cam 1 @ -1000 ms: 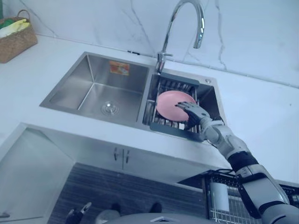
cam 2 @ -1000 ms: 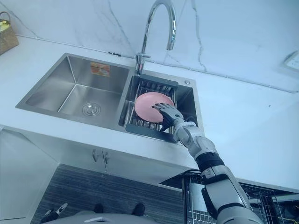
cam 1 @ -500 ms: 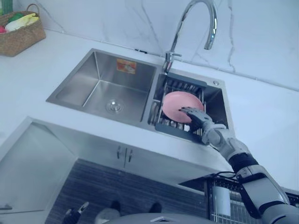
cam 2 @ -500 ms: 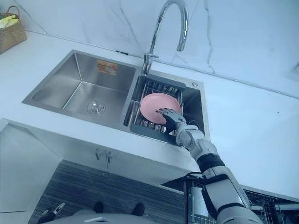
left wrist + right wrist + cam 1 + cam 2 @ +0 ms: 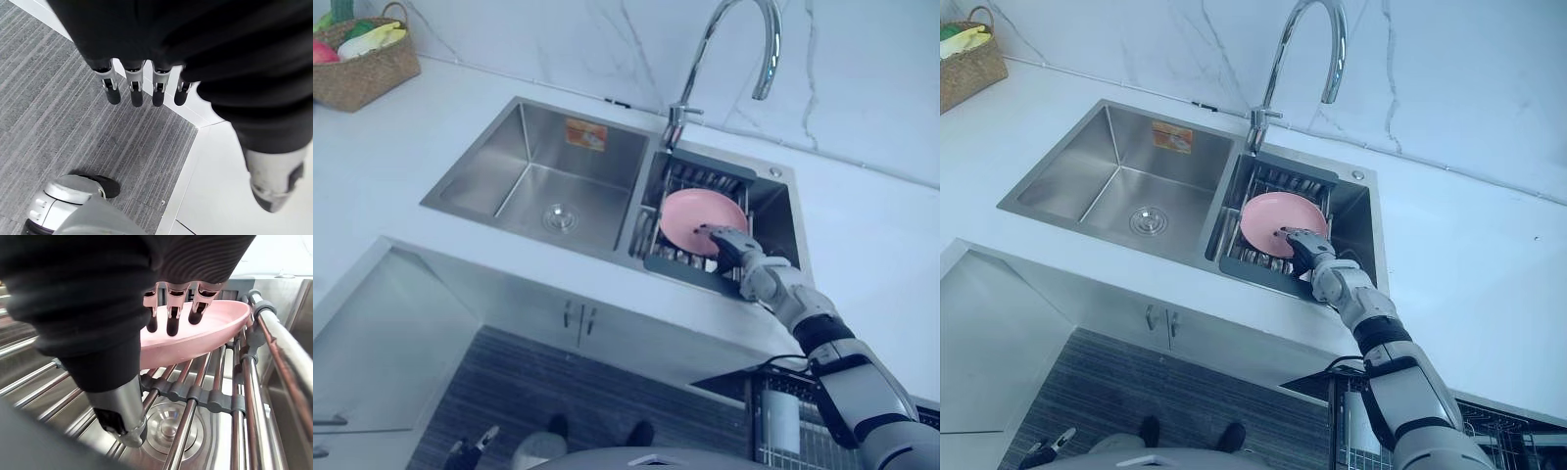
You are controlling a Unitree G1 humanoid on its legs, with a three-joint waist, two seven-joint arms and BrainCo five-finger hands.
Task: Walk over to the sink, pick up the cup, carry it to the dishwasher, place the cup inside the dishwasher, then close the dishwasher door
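My right robot hand (image 5: 171, 316): spread, fingers straight over the pink plate (image 5: 195, 340) on the sink rack (image 5: 195, 396); my left robot hand (image 5: 134, 90): relaxed, above the floor (image 5: 58, 107)

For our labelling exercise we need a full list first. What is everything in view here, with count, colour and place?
sink: one, steel, two basins, set in the counter
tap: one, chrome, curved, behind the sink
drying rack: one, metal bars, in the right basin
plate: one, pink, on the drying rack
basket: one, woven brown, far left of the counter
counter: one, white, around the sink
dishwasher rack: one, wire, below the counter on the right
floor: grey, striped
right hand: fingers over the plate's rim, thumb apart below
left hand: fingers straight, above the floor
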